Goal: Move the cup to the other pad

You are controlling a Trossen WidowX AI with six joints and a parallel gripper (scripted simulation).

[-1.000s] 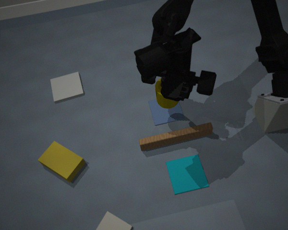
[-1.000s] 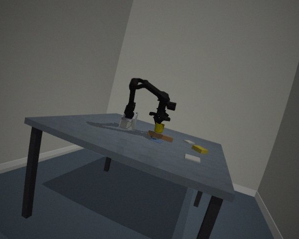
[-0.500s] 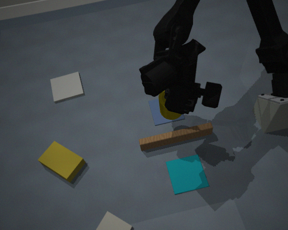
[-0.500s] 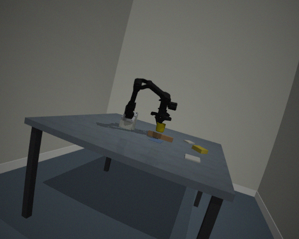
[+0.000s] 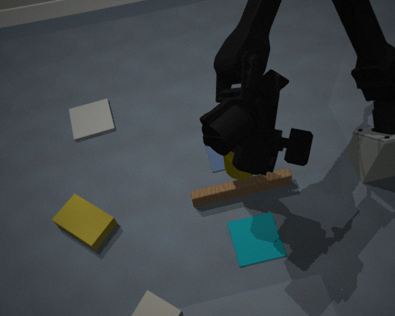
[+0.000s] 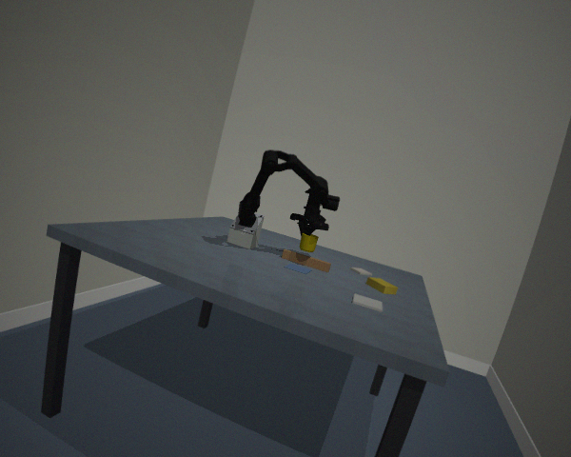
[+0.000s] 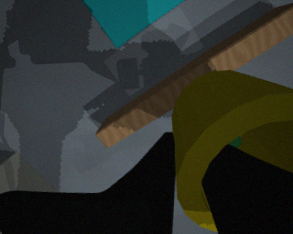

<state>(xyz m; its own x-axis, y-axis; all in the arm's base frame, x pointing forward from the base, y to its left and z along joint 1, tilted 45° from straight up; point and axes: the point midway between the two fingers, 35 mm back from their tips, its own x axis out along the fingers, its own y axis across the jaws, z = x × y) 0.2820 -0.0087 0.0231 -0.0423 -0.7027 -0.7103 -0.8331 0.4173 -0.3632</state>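
My gripper [image 6: 307,233] [image 7: 182,138] is shut on the wall of the yellow cup [image 5: 236,168] [image 6: 308,243] [image 7: 205,97], one finger inside and one outside. The cup is in the air, roughly upright, above the table near the wooden bar. A bit of a green marble [image 7: 236,142] shows inside it; other contents are hidden. The blue pad [image 5: 215,164] [image 6: 298,268] lies on one side of the bar, partly hidden by the arm in the top view. The teal pad [image 5: 252,241] [image 7: 132,19] lies on the other side and bears nothing.
The wooden bar [image 5: 211,196] [image 6: 320,264] [image 7: 256,51] lies between the pads as a low obstacle. A yellow block [image 5: 83,219] [image 6: 380,285], a white tile [image 5: 92,118] [image 6: 366,302] and a second pale tile [image 5: 157,306] [image 6: 361,270] lie farther from the robot's base [image 5: 384,156] [image 6: 244,237].
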